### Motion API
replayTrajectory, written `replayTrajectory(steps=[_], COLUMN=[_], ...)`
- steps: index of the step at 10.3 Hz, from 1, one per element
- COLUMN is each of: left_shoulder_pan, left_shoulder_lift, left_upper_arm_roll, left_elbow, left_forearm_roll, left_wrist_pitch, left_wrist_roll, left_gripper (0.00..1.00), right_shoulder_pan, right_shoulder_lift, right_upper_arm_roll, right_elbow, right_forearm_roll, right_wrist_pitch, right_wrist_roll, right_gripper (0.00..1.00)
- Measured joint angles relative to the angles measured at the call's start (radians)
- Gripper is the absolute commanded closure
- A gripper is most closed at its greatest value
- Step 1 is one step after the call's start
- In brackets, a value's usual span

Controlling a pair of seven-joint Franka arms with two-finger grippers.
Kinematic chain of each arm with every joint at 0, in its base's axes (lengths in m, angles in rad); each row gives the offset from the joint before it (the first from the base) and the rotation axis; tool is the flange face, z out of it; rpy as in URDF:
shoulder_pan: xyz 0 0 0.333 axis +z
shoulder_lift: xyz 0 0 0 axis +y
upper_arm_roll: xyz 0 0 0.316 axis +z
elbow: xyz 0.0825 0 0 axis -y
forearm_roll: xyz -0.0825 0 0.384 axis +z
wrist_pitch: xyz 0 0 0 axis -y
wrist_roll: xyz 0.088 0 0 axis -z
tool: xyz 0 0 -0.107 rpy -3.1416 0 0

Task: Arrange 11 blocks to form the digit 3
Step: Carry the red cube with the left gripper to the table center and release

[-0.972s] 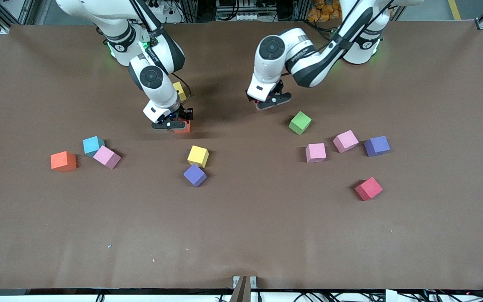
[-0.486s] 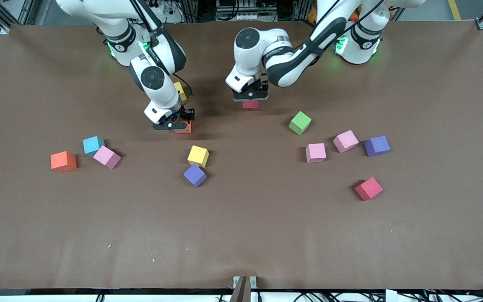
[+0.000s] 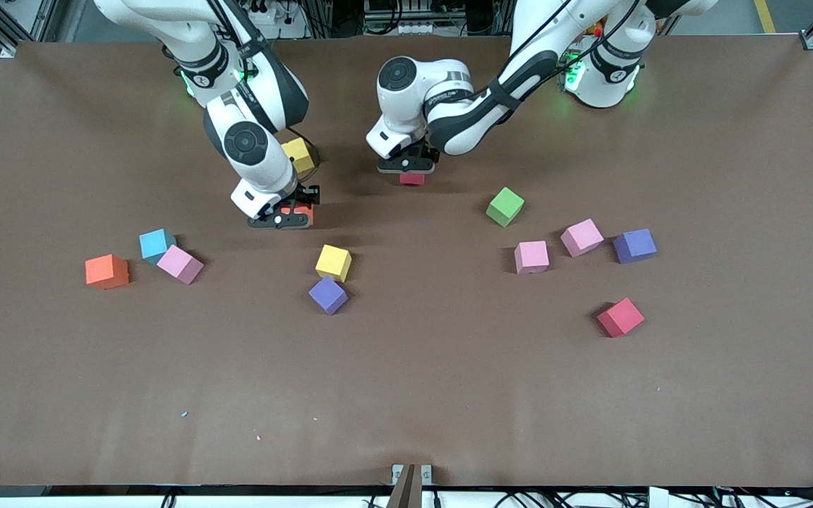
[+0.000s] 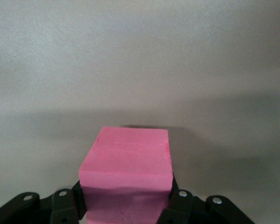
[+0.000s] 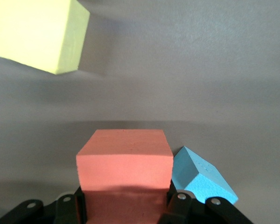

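Jaws clamping blocks, both arms bent

Foam blocks in orange (image 3: 106, 271), blue (image 3: 155, 243), pink (image 3: 180, 264), yellow (image 3: 334, 262), purple (image 3: 327, 295), green (image 3: 504, 206) and red (image 3: 620, 317) dot a plain brown table (image 3: 449, 395); the arms are white with black joints.

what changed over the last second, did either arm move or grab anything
The left gripper swung toward the right arm's end of the table and a little toward the robots' bases, carrying its reddish-pink block. The right gripper shifted slightly toward its own end, with its orange block clamped throughout. The orange block was picked up, and nothing was let go. The loose blocks on the table stayed put.
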Motion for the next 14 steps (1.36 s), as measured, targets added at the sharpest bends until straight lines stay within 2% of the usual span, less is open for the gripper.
replayTrajectory(steps=[2,4,6,8,10,11,12,14], left_shoulder_pan=[-0.015,-0.015,-0.015,-0.014,-0.014,-0.014,-0.014,-0.015], left_shoulder_lift=[0.025,0.043,0.049,0.053,0.053,0.053,0.053,0.054], left_upper_arm_roll=[0.000,0.004,0.016,0.023,0.028,0.031,0.032,0.034], left_elbow=[0.028,0.042,0.049,0.053,0.057,0.059,0.060,0.065], left_forearm_roll=[0.000,0.000,0.000,0.000,0.000,0.000,0.000,0.000], left_wrist_pitch=[-0.021,-0.022,-0.024,-0.024,-0.025,-0.025,-0.026,-0.026], left_wrist_roll=[0.000,0.000,0.000,0.000,0.000,0.000,0.000,0.000], left_gripper=[1.00,1.00,0.96,0.78,0.65,0.48,0.00,0.00], right_shoulder_pan=[-0.001,-0.001,-0.001,0.000,0.000,0.000,0.000,0.003], right_shoulder_lift=[0.000,0.000,0.000,-0.001,-0.007,-0.013,-0.021,-0.038], right_upper_arm_roll=[0.000,0.000,0.000,0.000,0.002,0.002,0.002,0.005], right_elbow=[0.054,0.061,0.061,0.063,0.067,0.068,0.069,0.070], right_forearm_roll=[0.021,0.022,0.023,0.023,0.024,0.026,0.026,0.026], right_wrist_pitch=[-0.056,-0.063,-0.069,-0.082,-0.083,-0.084,-0.084,-0.084], right_wrist_roll=[-0.013,-0.032,-0.111,-0.175,-0.359,-0.475,-0.556,-0.685], right_gripper=[1.00,1.00,1.00,1.00,1.00,1.00,1.00,1.00])
